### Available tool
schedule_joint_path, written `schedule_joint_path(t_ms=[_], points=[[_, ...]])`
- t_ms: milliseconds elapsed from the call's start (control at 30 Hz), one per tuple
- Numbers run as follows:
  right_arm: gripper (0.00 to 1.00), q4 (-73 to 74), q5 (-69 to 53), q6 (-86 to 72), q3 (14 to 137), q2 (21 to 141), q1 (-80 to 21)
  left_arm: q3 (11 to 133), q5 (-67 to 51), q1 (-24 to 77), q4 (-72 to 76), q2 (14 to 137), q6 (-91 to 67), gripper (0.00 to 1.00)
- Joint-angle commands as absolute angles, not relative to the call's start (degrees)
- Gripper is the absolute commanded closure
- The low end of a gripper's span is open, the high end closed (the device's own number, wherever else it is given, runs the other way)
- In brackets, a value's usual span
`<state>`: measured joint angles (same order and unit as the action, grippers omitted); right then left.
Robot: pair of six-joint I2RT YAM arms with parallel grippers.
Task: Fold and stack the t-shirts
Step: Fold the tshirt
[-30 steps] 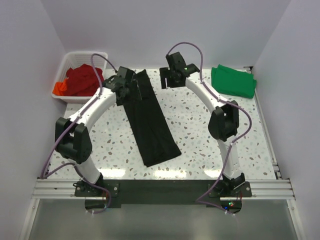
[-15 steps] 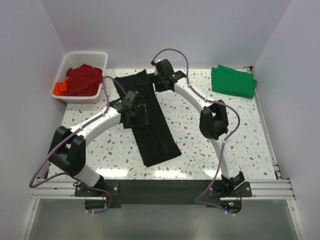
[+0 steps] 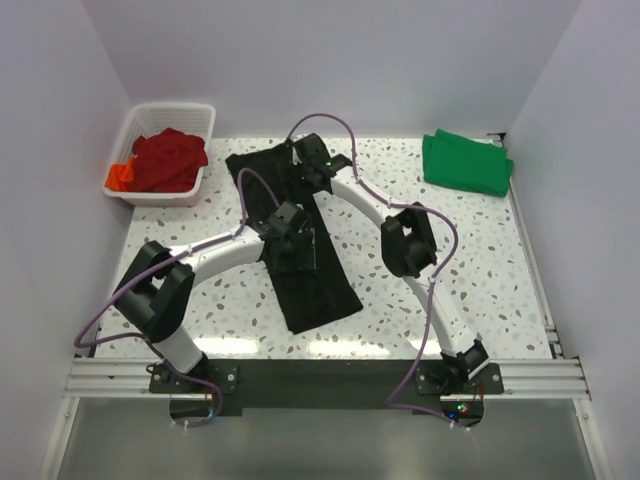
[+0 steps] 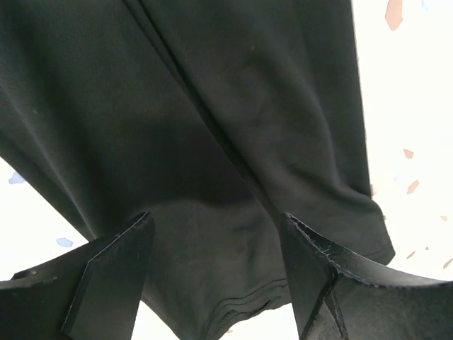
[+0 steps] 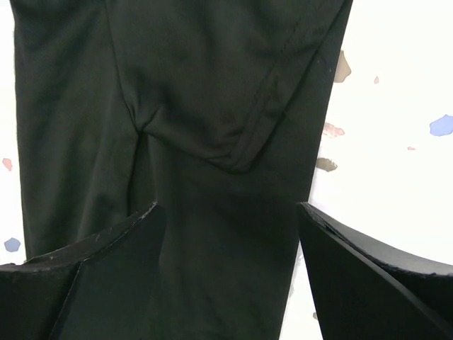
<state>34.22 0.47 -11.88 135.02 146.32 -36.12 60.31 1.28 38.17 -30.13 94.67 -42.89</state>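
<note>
From above, the black t-shirt [image 3: 300, 240] lies folded into a long strip running diagonally across the speckled counter [image 3: 400, 300], with my left gripper [image 3: 292, 250] over its middle and my right gripper [image 3: 308, 170] over its far end, while the green t-shirt [image 3: 465, 162] sits folded at the far right corner and the dark red t-shirt [image 3: 168, 160] and orange t-shirt [image 3: 119, 177] are heaped in the white basket [image 3: 190, 112] at far left. My left wrist view shows my fingers [image 4: 106, 276] spread wide with nothing between them, above the black fabric near its hem. My right wrist view shows my fingers [image 5: 368, 283] equally wide and empty, over a seamed fold of the same shirt.
</note>
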Motion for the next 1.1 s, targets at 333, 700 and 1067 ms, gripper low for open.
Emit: schedule_joint_path(t_ms=[333,700,1067], points=[[0.20,31.1,2.5,-6.2,138.6,147.5,-39.7,58.0,-1.2,42.6,-25.9,98.3,-42.4,0.25],[0.18,32.3,12.4,-1.9,141.0,154.3,-41.3,54.9,-0.2,45.3,-30.2,96.3,-42.5,0.25],[0.17,35.6,25.0,-4.4,139.1,155.6,-41.0,49.7,4.2,46.8,-35.9,88.8,-41.5,0.25]])
